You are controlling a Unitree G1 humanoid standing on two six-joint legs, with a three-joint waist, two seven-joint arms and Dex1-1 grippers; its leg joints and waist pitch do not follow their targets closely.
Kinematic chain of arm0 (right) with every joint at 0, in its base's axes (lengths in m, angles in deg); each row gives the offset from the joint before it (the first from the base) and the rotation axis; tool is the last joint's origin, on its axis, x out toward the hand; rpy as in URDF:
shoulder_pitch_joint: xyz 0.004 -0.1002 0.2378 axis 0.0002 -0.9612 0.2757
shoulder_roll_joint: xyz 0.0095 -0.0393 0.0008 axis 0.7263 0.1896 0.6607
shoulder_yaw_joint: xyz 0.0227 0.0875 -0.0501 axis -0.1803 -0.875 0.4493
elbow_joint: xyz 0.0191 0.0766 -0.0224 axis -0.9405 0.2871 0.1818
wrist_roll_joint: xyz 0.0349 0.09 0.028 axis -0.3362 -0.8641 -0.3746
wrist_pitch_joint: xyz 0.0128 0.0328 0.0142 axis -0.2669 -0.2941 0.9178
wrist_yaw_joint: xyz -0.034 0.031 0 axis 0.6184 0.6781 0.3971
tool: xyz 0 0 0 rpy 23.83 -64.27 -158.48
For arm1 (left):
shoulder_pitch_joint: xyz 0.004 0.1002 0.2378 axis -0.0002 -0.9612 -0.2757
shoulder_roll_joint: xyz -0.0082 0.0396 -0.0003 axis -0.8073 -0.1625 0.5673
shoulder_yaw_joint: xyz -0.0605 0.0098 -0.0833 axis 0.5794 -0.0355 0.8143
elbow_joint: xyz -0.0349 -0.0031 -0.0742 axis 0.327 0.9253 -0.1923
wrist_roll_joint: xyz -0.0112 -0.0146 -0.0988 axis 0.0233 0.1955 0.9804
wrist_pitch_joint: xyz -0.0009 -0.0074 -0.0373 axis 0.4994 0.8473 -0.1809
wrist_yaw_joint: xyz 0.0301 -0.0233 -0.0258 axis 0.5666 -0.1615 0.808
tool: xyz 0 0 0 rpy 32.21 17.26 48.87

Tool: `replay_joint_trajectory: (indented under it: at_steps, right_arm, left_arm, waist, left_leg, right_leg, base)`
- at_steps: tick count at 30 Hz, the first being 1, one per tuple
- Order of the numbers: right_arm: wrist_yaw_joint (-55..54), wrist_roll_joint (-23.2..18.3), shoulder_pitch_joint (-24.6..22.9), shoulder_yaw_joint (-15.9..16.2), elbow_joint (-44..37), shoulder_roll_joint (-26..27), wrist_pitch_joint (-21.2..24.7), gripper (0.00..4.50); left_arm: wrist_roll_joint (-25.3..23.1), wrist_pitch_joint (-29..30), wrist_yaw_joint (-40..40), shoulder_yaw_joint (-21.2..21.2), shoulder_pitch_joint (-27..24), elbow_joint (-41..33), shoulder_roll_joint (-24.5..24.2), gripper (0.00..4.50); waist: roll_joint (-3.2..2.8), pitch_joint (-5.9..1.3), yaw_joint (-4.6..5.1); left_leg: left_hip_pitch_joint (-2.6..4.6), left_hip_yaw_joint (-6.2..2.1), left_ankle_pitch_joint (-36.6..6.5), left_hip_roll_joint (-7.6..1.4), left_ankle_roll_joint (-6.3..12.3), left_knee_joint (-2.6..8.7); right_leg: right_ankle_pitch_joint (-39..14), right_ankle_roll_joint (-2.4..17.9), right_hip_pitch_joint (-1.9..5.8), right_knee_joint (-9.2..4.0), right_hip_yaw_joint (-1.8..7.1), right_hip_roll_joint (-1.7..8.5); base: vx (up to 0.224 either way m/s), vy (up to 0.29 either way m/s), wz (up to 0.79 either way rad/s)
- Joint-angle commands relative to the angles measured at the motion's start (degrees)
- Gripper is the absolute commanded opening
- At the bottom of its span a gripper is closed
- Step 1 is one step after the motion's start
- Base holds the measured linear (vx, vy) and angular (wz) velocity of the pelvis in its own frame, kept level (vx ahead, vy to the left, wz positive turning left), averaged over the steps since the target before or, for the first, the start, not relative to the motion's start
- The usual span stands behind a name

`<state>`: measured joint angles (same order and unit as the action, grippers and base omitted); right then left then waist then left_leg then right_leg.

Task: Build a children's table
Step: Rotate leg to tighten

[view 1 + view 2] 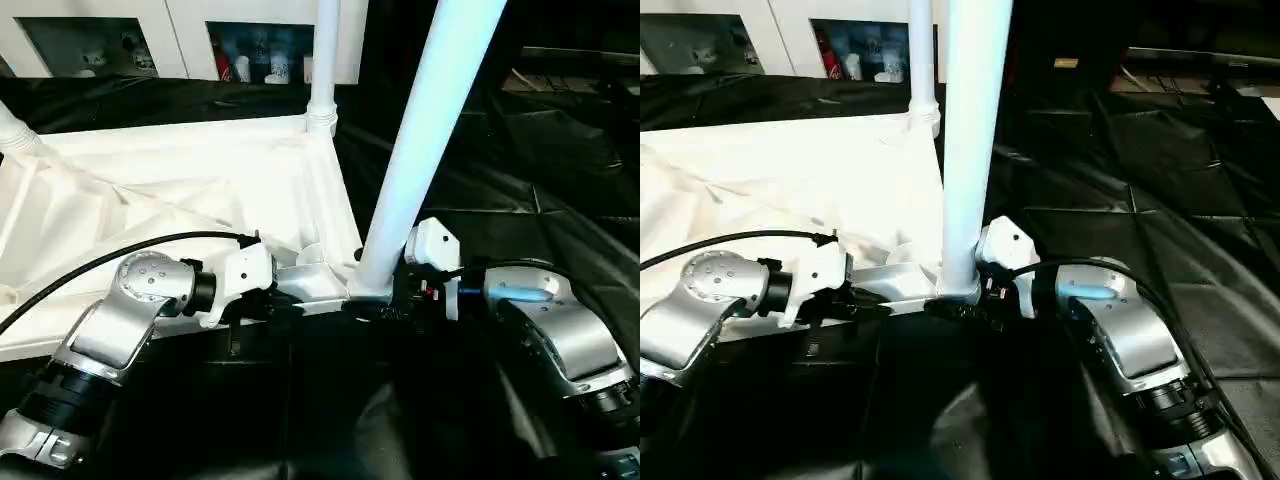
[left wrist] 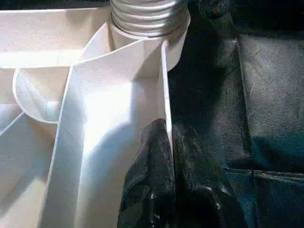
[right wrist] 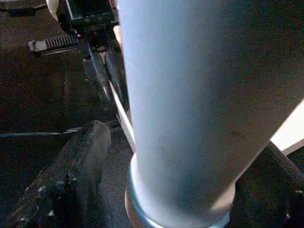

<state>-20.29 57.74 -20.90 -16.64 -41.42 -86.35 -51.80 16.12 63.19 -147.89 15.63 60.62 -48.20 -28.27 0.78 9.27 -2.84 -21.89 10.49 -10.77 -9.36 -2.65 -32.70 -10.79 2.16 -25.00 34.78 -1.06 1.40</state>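
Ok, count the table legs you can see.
3: near leg at the front corner of the tabletop; far leg at the back corner; third leg cut off at the left edge. A fourth may be hidden.

white ribbed tabletop (image 1: 200, 180) and white legs (image 1: 430, 130), black sheet (image 1: 520, 170), silver forearms (image 1: 1130, 340)

- Near leg (image 1: 425, 130): top cut off by the frame edge.
- Far leg (image 1: 325, 60): top likewise cut off.
- Cabinet (image 1: 180, 35) shelf contents: too small to identify.
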Motion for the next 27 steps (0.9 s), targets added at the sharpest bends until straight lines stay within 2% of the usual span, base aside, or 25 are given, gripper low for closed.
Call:
replay_joint_trajectory:
  at_steps: [1, 2, 5, 7, 12, 24, 27]
  right_arm:
    - [0.1, 0.9, -0.5, 1.8, 0.8, 0.4, -0.3, 3.87]
    - [-0.1, 1.8, -0.5, 2.1, 1.5, 0.2, -1.1, 3.61]
    - [-0.9, 2.2, -0.1, 1.8, 2.7, 0.7, -1.6, 3.50]
    - [-1.2, 2.0, 0.1, 1.5, 3.1, 1.1, -1.6, 3.16]
    - [-1.2, 2.1, 0.1, 1.6, 3.9, 1.4, -2.2, 2.81]
    - [-1.4, 2.1, -1.3, 1.7, 4.4, 2.1, -3.3, 2.75]
    - [-6.8, 1.3, -2.8, -0.4, 6.5, 5.7, -1.9, 2.75]
  left_arm:
    - [3.4, -2.1, -2.5, -0.1, 0.0, -2.0, 1.0, 0.00]
    - [3.5, -2.3, -2.7, -0.1, 0.1, -1.9, 0.9, 0.00]
    - [3.5, -2.4, -2.8, 0.0, 0.2, -1.8, 0.9, 0.00]
    - [3.5, -2.5, -2.9, 0.1, 0.2, -1.8, 0.9, 0.00]
    - [3.5, -2.6, -3.0, 0.1, 0.3, -1.6, 0.8, 0.00]
    - [3.6, -2.5, -3.7, -0.1, -0.4, -1.5, 0.7, 0.00]
    - [2.3, -2.1, -0.9, -0.2, -0.5, -0.8, 1.9, 0.00]
  waist:
    - [0.14, -3.57, 0.09]
    - [0.07, -3.63, 0.06]
    - [0.11, -3.66, 0.07]
    - [0.11, -3.63, 0.09]
    - [-0.04, -3.67, 0.03]
    - [0.01, -3.57, 0.04]
    - [-0.05, -3.53, 0.06]
  left_leg:
    - [0.96, -1.22, -1.4, -3.71, 6.98, 2.94]
    - [0.93, -1.24, -1.0, -3.73, 7.13, 2.90]
    - [0.86, -1.22, -0.6, -3.65, 7.26, 2.82]
    - [0.87, -1.22, -0.9, -3.67, 7.35, 2.79]
    - [0.95, -1.23, -0.8, -3.73, 7.37, 2.75]
    - [0.90, -1.23, -0.9, -3.71, 7.52, 2.72]
    - [0.95, -1.24, -1.4, -3.77, 7.27, 2.78]
  right_leg:
    - [1.6, 14.3, 4.13, -2.93, 3.23, 6.06]
    - [2.3, 14.4, 4.18, -2.80, 3.24, 6.09]
    - [3.0, 14.6, 4.22, -2.73, 3.21, 6.01]
    - [2.9, 14.8, 4.23, -2.73, 3.19, 6.05]
    - [3.2, 15.0, 4.19, -2.64, 3.17, 6.00]
    - [3.6, 15.2, 4.25, -2.57, 3.17, 6.02]
    - [2.4, 15.2, 4.12, -2.72, 3.17, 6.08]
  base:
    - [0.000, 0.000, 0.00]
    - [0.000, 0.000, 0.00]
    - [0.000, 0.000, 0.00]
    - [0.000, 0.000, 0.00]
    - [0.000, 0.000, 0.00]
    - [0.000, 0.000, 0.00]
    - [0.000, 0.000, 0.00]
